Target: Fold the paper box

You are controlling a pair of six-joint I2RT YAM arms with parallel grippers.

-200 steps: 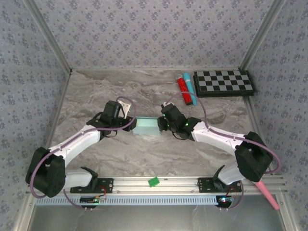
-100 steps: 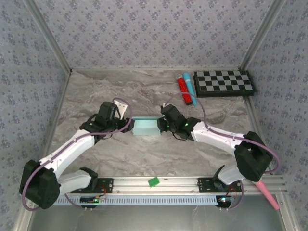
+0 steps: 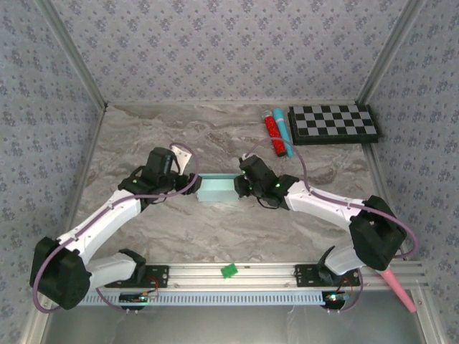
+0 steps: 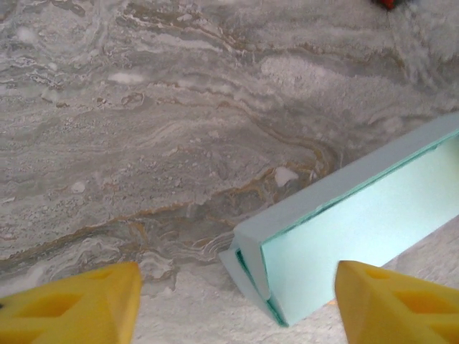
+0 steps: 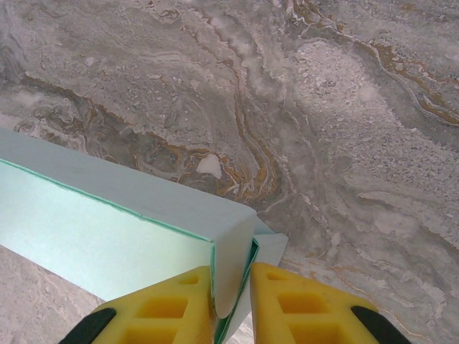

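Now the right tool [image 5: 231,278] pinches one end of the paper box [image 5: 107,215], left tool [image 4: 237,288] spread wide.

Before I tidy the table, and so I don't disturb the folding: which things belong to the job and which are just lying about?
In the job: pale aqua card box; right arm's yellow fingers, pinching its end; left arm's yellow fingers, open.
Lying about: red cylinder; slim blue tube; black-and-white checkered board; small green piece.
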